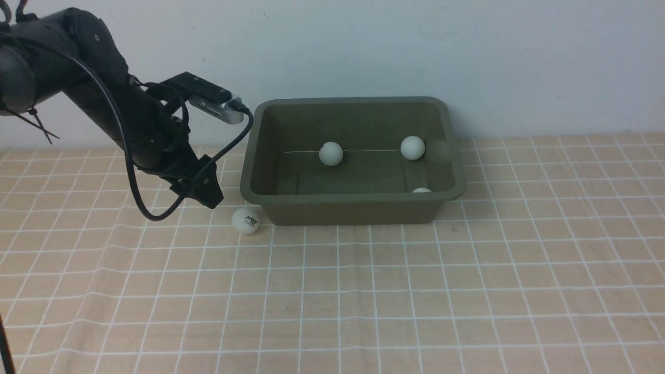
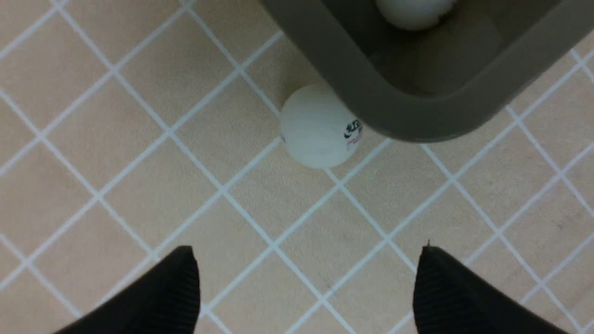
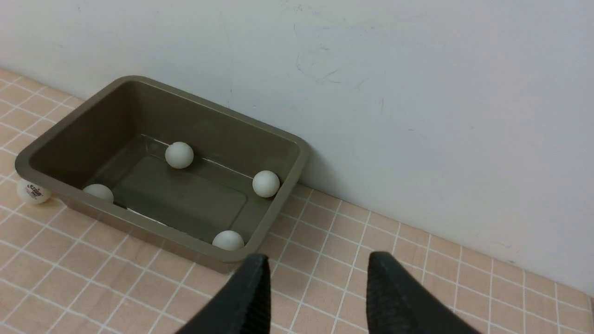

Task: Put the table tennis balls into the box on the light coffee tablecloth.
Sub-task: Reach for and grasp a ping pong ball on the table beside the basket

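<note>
One table tennis ball outside the box, four inside

The logo-printed ball lies on the light coffee tablecloth just beside the box's near left corner. The left hand hangs near it, fingers apart and empty; the right hand is likewise parted, holding nothing.

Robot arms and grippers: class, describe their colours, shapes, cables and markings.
The left arm is black, with rounded, slightly glossy segments. A thick black cable loops beside it, and a silver-and-black camera module sits at its wrist. The left gripper and right gripper each have two black, tapering fingers with finely ribbed inner faces. No markings are legible.
</note>
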